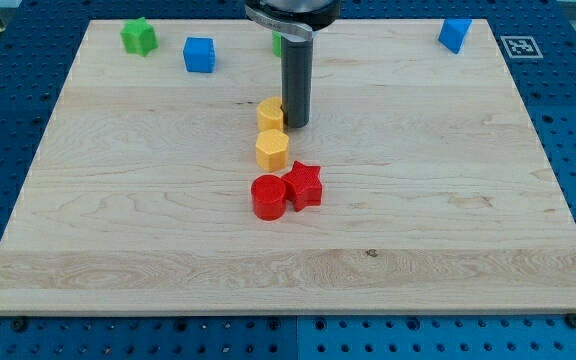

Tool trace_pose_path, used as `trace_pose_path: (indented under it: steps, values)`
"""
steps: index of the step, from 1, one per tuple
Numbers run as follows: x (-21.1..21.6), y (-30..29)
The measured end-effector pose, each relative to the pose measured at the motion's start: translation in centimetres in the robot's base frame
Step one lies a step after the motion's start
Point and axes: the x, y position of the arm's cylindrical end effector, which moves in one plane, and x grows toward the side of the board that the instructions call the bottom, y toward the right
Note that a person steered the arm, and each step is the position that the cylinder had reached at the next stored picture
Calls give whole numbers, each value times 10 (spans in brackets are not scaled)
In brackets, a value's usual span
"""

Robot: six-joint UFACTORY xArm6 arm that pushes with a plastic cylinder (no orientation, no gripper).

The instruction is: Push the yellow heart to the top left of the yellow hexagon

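Observation:
The yellow heart point(270, 113) lies near the middle of the wooden board point(118, 230), just above the yellow hexagon point(272, 150), almost touching it. My tip point(296, 124) stands right beside the heart, at its right edge, and up and to the right of the hexagon. The rod rises from there to the view's top.
A red cylinder point(268, 196) and a red star point(305, 184) sit touching, just below the hexagon. A green star point(139, 37) and a blue cube point(199, 54) lie at the top left. Another blue block point(454, 34) lies at the top right. A green block point(278, 44) peeks out behind the rod.

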Motion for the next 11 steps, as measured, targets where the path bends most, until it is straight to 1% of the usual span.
trace_pose_path:
  steps: [3, 7, 8, 9, 10, 11]
  values:
    - [4, 0]
    - [6, -35]
    - [-17, -37]
    - [-13, -40]
    - [2, -46]
    - [2, -46]
